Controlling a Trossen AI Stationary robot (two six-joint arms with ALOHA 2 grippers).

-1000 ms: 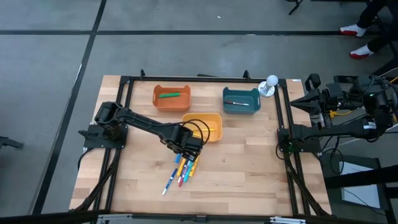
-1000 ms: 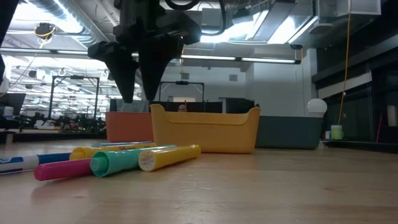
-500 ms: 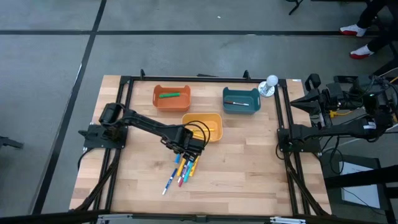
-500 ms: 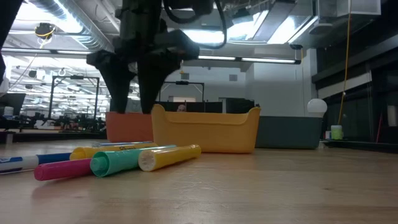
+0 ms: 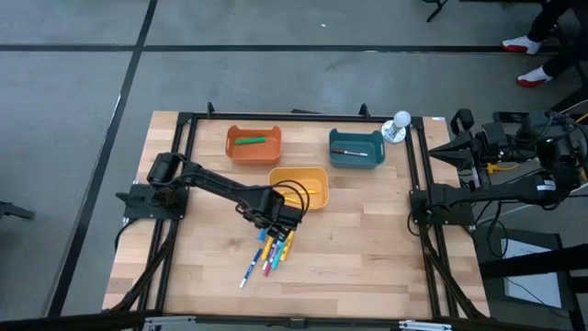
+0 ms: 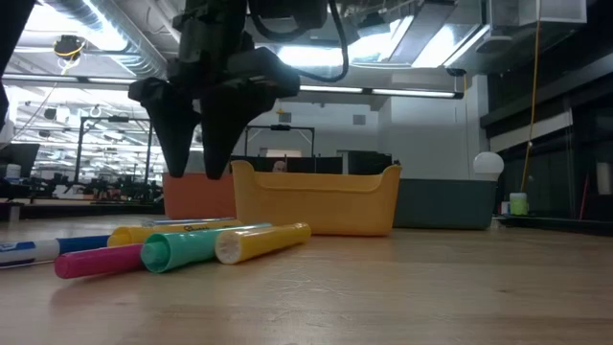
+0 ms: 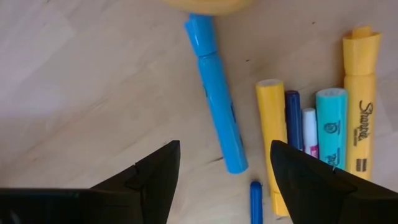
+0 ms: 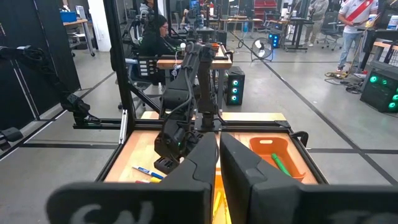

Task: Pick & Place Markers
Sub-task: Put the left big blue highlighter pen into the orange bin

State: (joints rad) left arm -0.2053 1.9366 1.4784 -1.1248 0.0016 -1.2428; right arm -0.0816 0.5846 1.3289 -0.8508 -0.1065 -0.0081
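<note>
Over the last second the left gripper [image 6: 201,163] has swung back from the yellow bin [image 5: 300,187] and dropped lower over the pile of markers [image 5: 270,250] on the wooden surface [image 5: 367,248], its jaws spreading a little wider and holding nothing. In the left wrist view a light blue marker [image 7: 216,102] lies between the fingertips [image 7: 154,177], apart from the yellow, navy and teal ones beside it. That suggests the next pick is being lined up. The right gripper [image 8: 217,163] waits off at the right side, jaws narrow and empty. One green marker [image 5: 254,140] lies in the orange bin [image 5: 254,144], a white one with a dark end in the teal bin [image 5: 356,148].
</note>
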